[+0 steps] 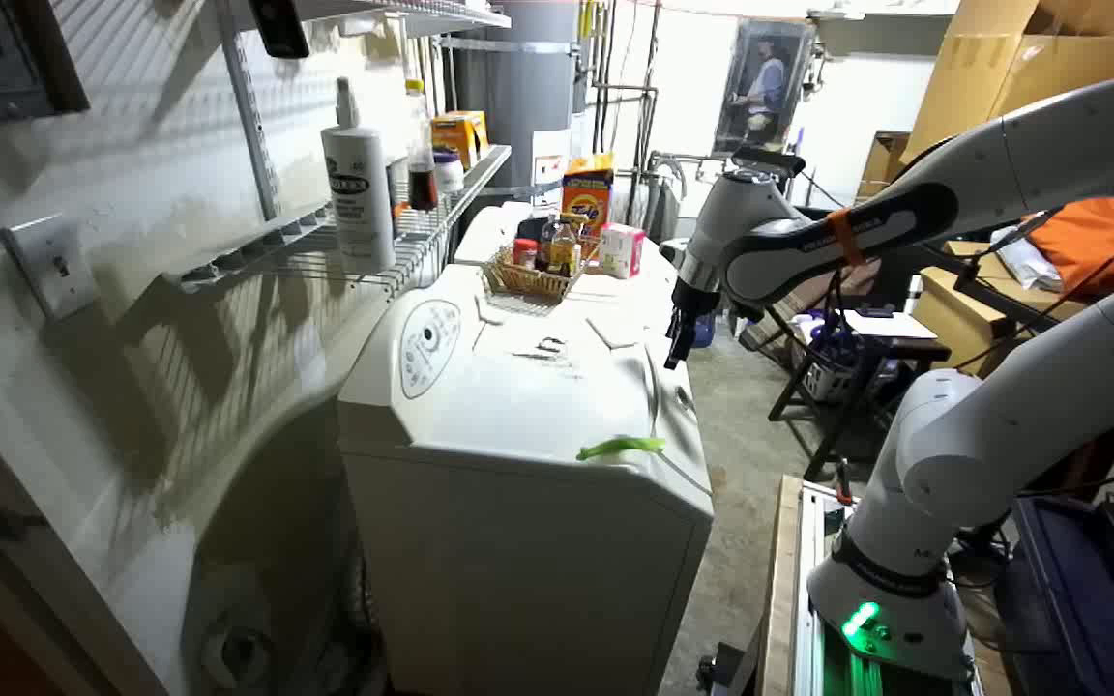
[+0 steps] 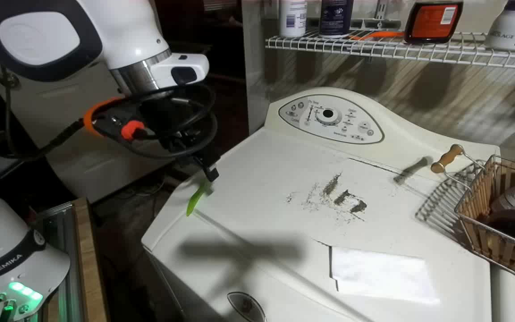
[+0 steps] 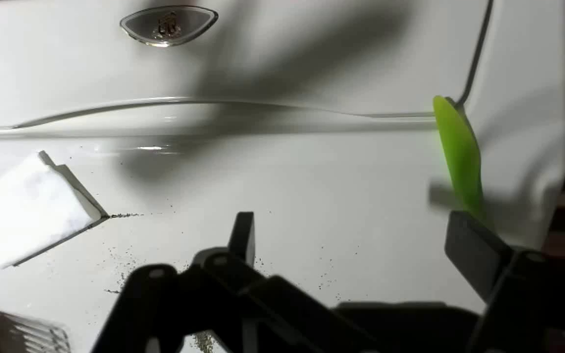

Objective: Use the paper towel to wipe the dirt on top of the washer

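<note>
The washer (image 1: 528,561) is a large white machine in both exterior views, and its lid (image 3: 361,171) fills most of the wrist view. Dark, crumbly dirt (image 2: 347,199) lies in streaks and specks across the top. The paper towel (image 2: 382,275), a folded white sheet, rests flat on the lid beside the basket. In the wrist view the towel (image 3: 27,215) is far left of my gripper (image 3: 356,240), which is open with nothing between its fingers. That gripper (image 1: 676,362) hangs above the washer top, apart from towel and dirt. Part of the dirt is hidden behind my fingers.
A green strip-like object (image 3: 459,152) lies at the washer's edge near my right finger. A wire basket (image 2: 463,210) of bottles stands at one end of the top. The raised control panel (image 2: 332,120) and a loaded wire shelf (image 2: 400,54) line the wall side.
</note>
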`<move>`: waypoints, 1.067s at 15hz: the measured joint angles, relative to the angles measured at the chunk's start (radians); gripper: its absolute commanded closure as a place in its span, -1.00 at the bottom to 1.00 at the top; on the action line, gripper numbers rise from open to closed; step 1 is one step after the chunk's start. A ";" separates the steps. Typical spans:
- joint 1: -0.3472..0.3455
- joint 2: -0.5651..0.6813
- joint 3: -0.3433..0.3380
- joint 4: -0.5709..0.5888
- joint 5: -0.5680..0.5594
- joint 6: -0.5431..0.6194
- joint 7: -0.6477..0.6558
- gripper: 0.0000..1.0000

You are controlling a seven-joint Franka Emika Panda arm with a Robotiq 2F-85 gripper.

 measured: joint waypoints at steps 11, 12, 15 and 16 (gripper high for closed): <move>-0.004 0.010 -0.012 0.012 0.021 0.056 0.019 -1.00; -0.006 0.024 -0.028 0.027 0.036 0.089 0.023 -1.00; -0.015 0.101 -0.103 0.105 0.109 0.216 0.024 -1.00; -0.015 0.138 -0.131 0.137 0.138 0.258 0.021 -1.00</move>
